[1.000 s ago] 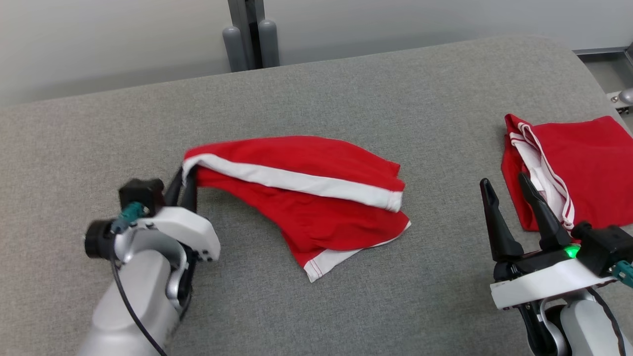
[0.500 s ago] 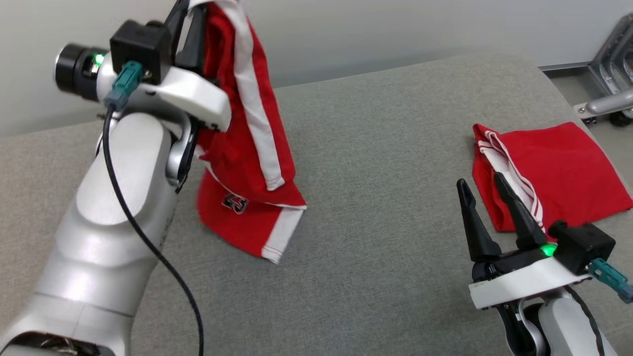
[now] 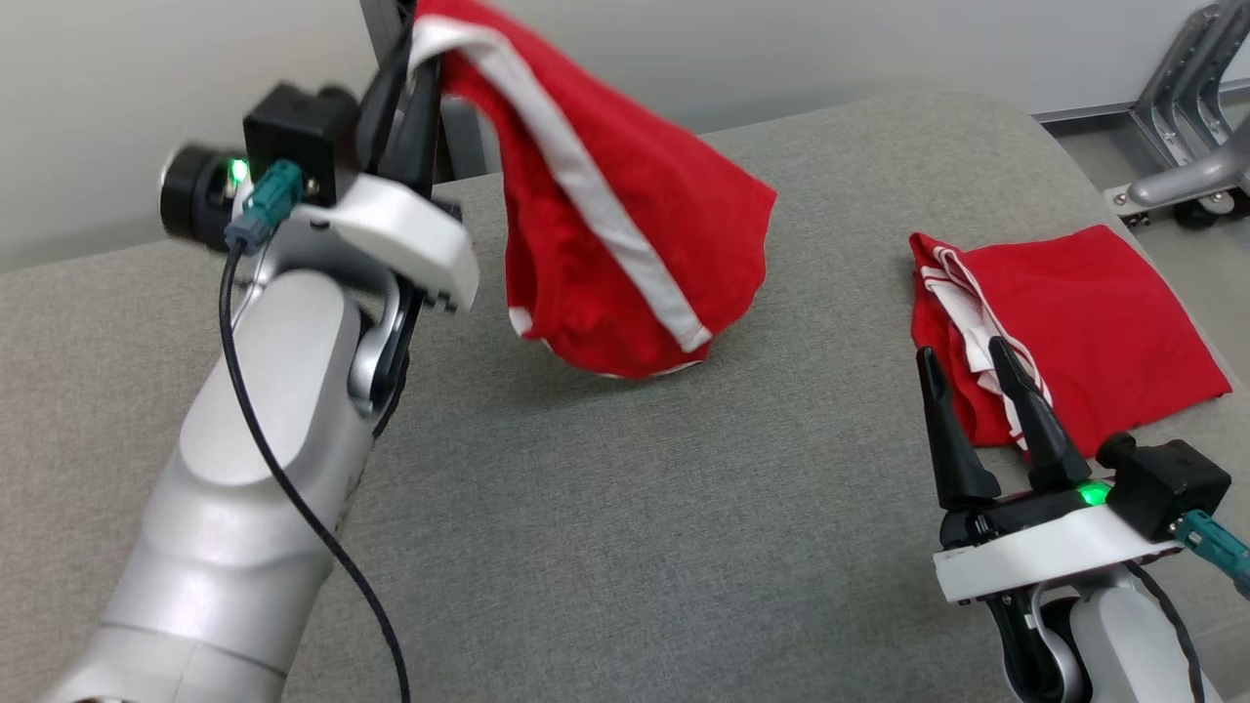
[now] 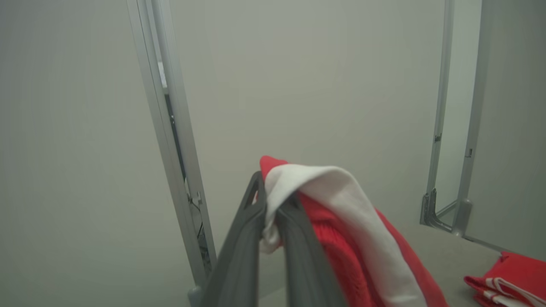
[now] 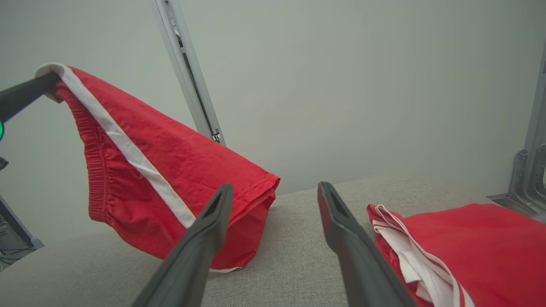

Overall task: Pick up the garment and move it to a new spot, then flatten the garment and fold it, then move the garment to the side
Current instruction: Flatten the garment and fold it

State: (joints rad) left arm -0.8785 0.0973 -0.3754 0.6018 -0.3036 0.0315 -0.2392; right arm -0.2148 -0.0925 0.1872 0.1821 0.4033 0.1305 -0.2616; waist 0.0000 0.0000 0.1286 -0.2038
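Found the left gripper held high over the table's far left, forearm rising steeply, fingers pointing up and away, pinched tight on the white-banded corner of the garment. Found the right gripper low at the near right, fingers spread wide and holding nothing, tips just before a folded red cloth. Saw the pinch itself best from the left wrist: white band squeezed between the two fingers, red cloth falling off to the right, a metal post behind. Made out more from the right wrist than from the head: the ribbed waistband along the hanging left edge and a stitched hem at the far right corner. Read the long axis as slanting from the held corner down and rightward, white stripe running along it, lowest hem at the table and seemingly touching, well apart from the folded red cloth.
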